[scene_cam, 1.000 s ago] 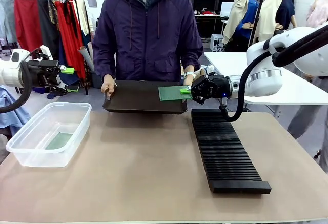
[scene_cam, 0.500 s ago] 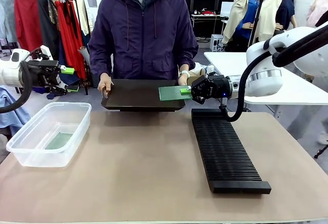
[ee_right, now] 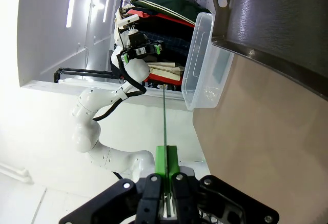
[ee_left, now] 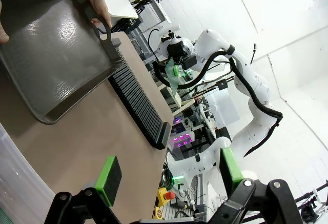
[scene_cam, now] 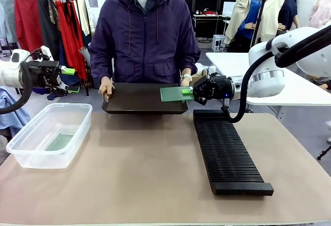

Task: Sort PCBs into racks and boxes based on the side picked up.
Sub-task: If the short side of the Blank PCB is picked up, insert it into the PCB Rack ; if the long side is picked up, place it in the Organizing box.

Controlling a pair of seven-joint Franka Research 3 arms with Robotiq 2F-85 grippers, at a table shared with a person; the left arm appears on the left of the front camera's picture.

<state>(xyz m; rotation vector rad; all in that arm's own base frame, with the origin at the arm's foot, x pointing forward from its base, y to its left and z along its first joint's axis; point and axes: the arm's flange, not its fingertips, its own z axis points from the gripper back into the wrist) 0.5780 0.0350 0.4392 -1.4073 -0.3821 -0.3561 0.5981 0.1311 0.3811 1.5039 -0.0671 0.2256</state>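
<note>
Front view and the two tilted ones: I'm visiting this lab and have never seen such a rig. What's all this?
Two white robot arms share a table with a person. The front view looks across it; the tilted ones come from cameras on each wrist. On the table lie a clear box with one PCB inside and a black slotted rack. The person holds a dark tray. The right claw is shut on a green PCB at the tray's right end; the left claw is open and empty.

A robotics lab: white robot arm (scene_cam: 266, 76), work table (scene_cam: 129, 174), clothes rack (scene_cam: 62, 14) behind.
</note>
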